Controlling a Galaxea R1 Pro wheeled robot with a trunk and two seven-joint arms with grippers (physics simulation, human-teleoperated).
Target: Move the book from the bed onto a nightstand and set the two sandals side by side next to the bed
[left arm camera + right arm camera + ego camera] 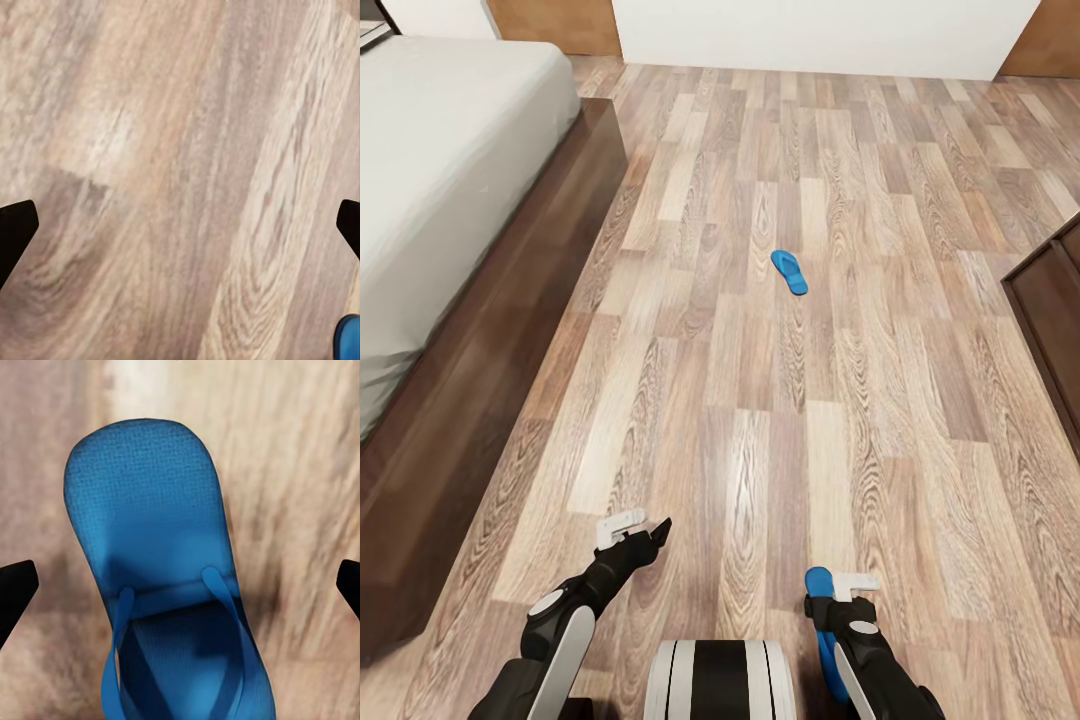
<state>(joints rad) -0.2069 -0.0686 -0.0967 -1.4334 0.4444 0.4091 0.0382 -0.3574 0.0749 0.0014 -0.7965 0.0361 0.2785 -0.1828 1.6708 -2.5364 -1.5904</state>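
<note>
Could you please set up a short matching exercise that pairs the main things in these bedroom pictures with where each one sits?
Things:
1. flat bright blue flip-flop sandal out on the floor
2. second blue flip-flop sandal
3. low dark brown wood bed with pale mattress
4. dark brown wood cabinet

Places:
A. at the head view's right edge
B. directly under the right pincer
C. along the head view's left side
D. alone on the wood planks, well ahead of both arms

Pairs: 1-D, 2-B, 3-C, 4-A

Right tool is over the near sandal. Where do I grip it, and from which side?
Come straight down on the sandal: it lies flat, strap side up, between the open right tool fingers. Probably pinch the strap, the only raised part; the edges sit flush with the floor.
</note>
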